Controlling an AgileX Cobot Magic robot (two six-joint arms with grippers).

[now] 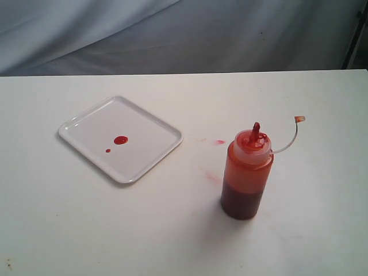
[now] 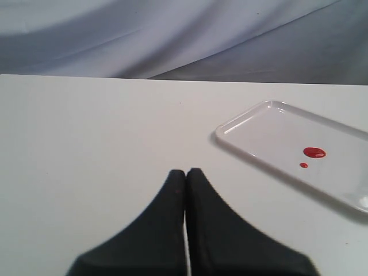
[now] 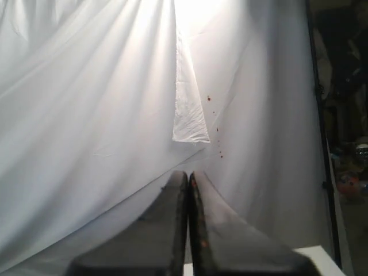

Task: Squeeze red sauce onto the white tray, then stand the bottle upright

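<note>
The bottle [image 1: 247, 172] stands upright on the table at centre right, translucent orange-red with dark sauce at its base, a red nozzle and its small cap [image 1: 299, 119] dangling on a thin tether. The white tray [image 1: 148, 158] lies flat at the left; on it sits the red sauce [image 1: 121, 140] as a round blob with a tinier dot beside it. The left wrist view shows the white tray [image 2: 253, 126] and the red sauce [image 2: 314, 152] beyond my left gripper [image 2: 186, 172], which is shut on nothing. My right gripper [image 3: 189, 174] is shut, empty, facing the curtain. Neither gripper appears in the exterior view.
Faint pinkish-red smears [image 1: 214, 175] mark the white table [image 1: 69, 230] between tray and bottle. A grey-white curtain [image 1: 172, 34] hangs behind the table's far edge. A dark vertical pole [image 3: 322, 144] stands at the curtain's side in the right wrist view.
</note>
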